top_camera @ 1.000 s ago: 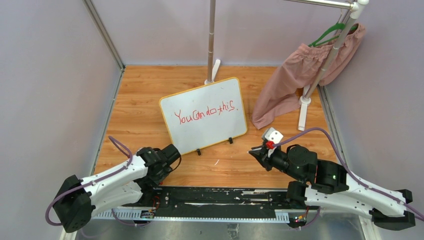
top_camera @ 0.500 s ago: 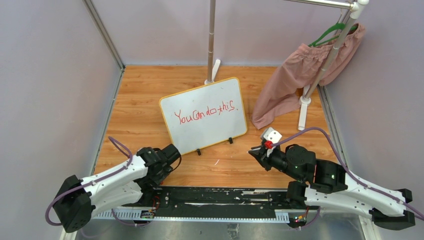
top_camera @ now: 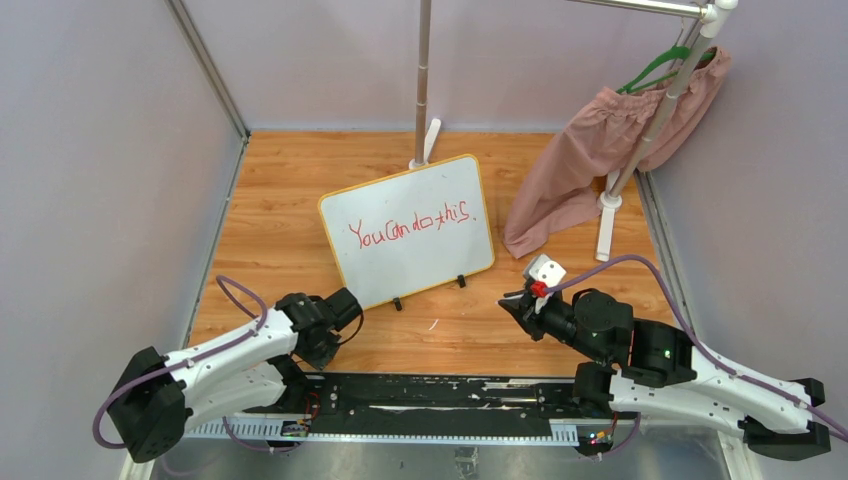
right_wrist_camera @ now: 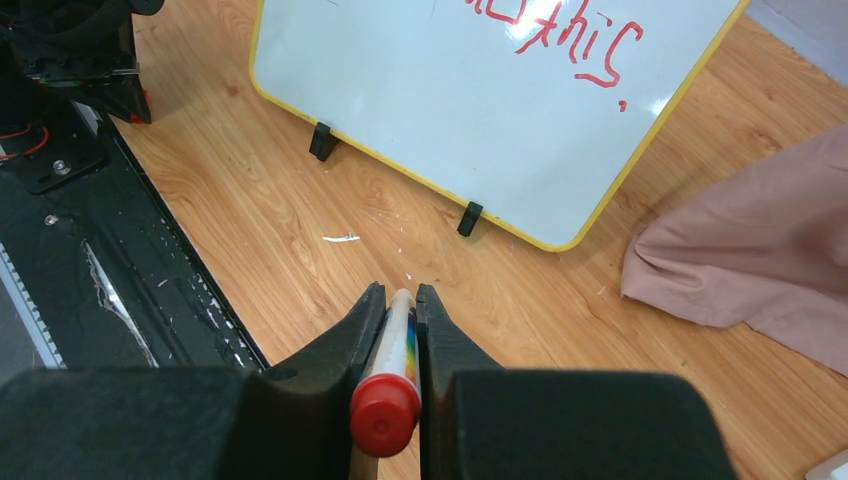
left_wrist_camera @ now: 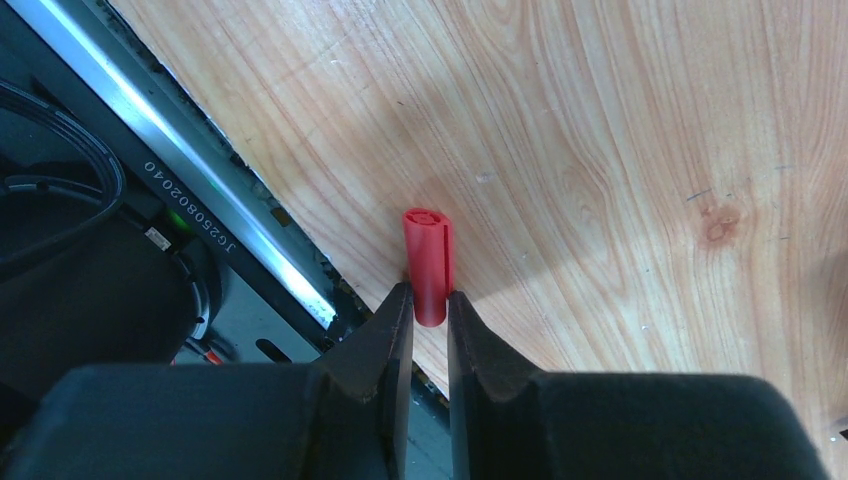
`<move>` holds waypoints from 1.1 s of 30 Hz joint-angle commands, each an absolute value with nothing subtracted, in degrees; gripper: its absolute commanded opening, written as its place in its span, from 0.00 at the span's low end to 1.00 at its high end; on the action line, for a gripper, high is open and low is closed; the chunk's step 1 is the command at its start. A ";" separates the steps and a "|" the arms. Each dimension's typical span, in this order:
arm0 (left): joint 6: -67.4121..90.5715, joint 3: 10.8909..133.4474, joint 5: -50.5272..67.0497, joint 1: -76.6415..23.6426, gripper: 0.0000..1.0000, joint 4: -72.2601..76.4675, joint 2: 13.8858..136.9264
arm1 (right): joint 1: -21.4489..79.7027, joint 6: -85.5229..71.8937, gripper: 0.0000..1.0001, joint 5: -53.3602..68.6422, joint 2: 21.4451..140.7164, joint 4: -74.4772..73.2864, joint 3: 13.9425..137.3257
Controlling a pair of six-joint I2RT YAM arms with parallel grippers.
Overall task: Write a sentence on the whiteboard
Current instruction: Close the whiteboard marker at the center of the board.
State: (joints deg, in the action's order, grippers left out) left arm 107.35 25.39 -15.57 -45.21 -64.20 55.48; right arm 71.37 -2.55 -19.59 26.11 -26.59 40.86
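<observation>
The whiteboard [top_camera: 410, 232] stands tilted on black clip feet mid-table, with a yellow rim; it also shows in the right wrist view [right_wrist_camera: 470, 110]. The sentence [top_camera: 410, 226] in red reads "You can do this."; only its end [right_wrist_camera: 575, 45] shows in the right wrist view. My left gripper [left_wrist_camera: 428, 300] is shut on a red marker cap [left_wrist_camera: 428, 265], low over the wood near the front rail. My right gripper [right_wrist_camera: 401, 300] is shut on a white marker [right_wrist_camera: 400, 345] with a red end, in front of the board's lower right corner.
A pink cloth [top_camera: 590, 165] hangs from a rack at the back right, reaching the floor beside the board. A metal pole [top_camera: 423, 80] stands behind the board. A black rail [top_camera: 440, 395] runs along the near edge. Grey walls enclose the sides.
The left arm has shifted slightly near the rail; the right arm and the board have stayed put.
</observation>
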 commanded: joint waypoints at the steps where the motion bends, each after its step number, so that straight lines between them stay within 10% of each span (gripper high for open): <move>1: 108.75 20.75 -12.30 -45.88 0.00 -60.09 56.54 | 71.42 -1.41 0.00 -20.71 25.84 -25.61 41.04; 33: 76.02 68.88 -14.49 -63.90 0.00 -50.55 107.04 | 71.45 -0.26 0.00 -24.34 22.27 -28.29 43.68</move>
State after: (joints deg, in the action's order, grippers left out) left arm 82.52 68.45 -14.52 -62.72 -51.94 104.51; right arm 71.37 -1.80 -21.82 22.39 -27.07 41.12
